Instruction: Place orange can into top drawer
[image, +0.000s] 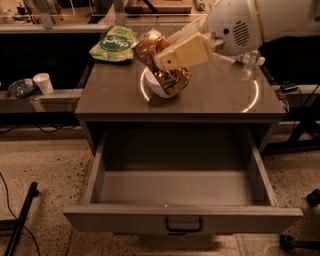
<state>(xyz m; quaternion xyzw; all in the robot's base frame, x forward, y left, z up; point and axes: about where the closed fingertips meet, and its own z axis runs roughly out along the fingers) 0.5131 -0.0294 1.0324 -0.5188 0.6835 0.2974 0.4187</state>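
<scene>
Camera view: can (169, 79) is held tilted, clamped in gripper (164, 58), over bowl (152, 90) on cabinet (215, 97). Drawer (125, 220) is pulled open below. Bag (115, 44) is laid rear left.

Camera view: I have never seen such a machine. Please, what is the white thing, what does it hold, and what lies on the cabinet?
The white thing is a robot arm reaching in from the upper right. Its gripper, two beige fingers, is shut on a tilted orange can over a white bowl. The one picture looks down on the cabinet from its front. On top also lie a green bag, back left, and a clear bottle, back right, half hidden by the arm. Below, the drawer stands open and empty.
</scene>
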